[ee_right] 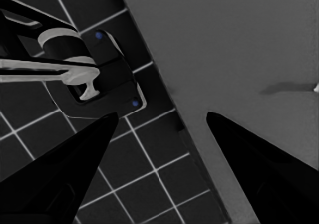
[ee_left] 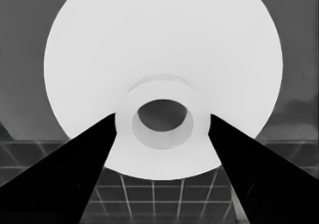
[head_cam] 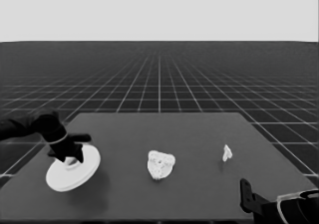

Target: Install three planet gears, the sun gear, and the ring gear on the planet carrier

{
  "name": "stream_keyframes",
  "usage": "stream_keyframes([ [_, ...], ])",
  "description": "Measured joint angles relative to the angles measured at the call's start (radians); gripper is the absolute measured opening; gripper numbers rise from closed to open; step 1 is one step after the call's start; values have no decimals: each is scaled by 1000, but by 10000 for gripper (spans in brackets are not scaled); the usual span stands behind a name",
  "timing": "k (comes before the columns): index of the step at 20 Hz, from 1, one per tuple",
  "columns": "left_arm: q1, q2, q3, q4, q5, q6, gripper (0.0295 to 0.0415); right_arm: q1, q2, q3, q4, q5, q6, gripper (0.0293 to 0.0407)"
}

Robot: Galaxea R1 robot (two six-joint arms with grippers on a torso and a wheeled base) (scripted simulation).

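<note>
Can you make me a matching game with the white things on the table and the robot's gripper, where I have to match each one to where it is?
Things:
1. larger round part
2. smaller round part with gears on it
3. thin white piece
4. right gripper

Places:
A. middle of the table
B. parked at the table's near right corner
C. left end of the table, tilted, the left gripper at its centre hub
D. right part of the table, alone

Pairs: 1-C, 2-A, 3-D, 4-B
</note>
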State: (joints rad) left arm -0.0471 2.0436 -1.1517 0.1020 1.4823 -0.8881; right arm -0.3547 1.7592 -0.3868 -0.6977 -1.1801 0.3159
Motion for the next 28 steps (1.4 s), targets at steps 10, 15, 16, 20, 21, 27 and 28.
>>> stream_keyframes([
  [10, 17, 1012, -524, 42, 59, -488, 348, 0, 0, 0, 0, 0, 0, 385],
  [15, 96, 1042, -601, 115, 35, -445, 348, 0, 0, 0, 0, 0, 0, 385],
  [16, 104, 1044, -608, 123, 32, -441, 348, 0, 0, 0, 0, 0, 0, 385],
  [20, 111, 1047, -616, 132, 28, -437, 348, 0, 0, 0, 0, 0, 0, 385],
  [21, 111, 1047, -616, 133, 28, -436, 348, 0, 0, 0, 0, 0, 0, 385],
  [27, 127, 1046, -618, 133, 28, -405, 348, 0, 0, 0, 0, 0, 0, 385],
  [28, 127, 1046, -618, 133, 27, -396, 348, 0, 0, 0, 0, 0, 0, 385],
])
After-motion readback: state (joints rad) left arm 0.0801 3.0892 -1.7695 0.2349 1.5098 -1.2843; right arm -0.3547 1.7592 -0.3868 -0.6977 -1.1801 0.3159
